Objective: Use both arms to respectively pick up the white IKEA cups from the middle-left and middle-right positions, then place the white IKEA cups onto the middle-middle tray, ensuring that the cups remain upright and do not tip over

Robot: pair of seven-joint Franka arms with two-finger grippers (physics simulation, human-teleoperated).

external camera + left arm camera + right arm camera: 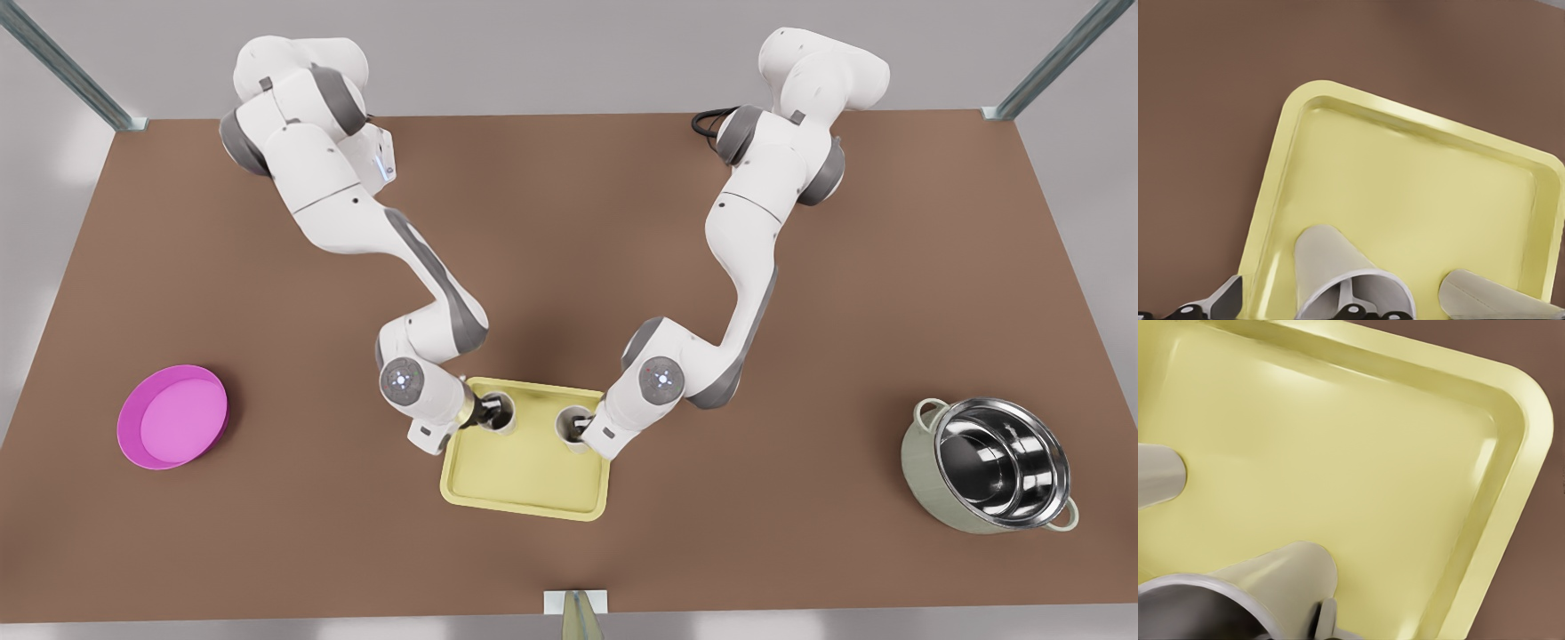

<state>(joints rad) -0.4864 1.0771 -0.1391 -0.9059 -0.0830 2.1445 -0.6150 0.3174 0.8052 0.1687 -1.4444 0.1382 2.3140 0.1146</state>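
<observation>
Table (569,249): matt brown surface, uniform, no grain, no visible reflections.

Tray (524,484): pale yellow, smooth, plastic-looking; soft sheen along the raised rim and pale highlights on the floor in the left wrist view (1418,193) and right wrist view (1338,453).

Cups, left (500,413) and right (572,423): off-white, smooth, matt to satin walls; greyer insides.

Pink dish (173,416), far left: smooth, evenly coloured, plastic-looking, faint sheen.

Pot (991,465), far right: mirror-bright polished steel inside with sharp dark reflections; outside pale green, smooth, duller.

Arms (356,204): glossy white shells, grey matt joint sections.

Frame posts (67,62) at corners: brushed grey metal look.
</observation>
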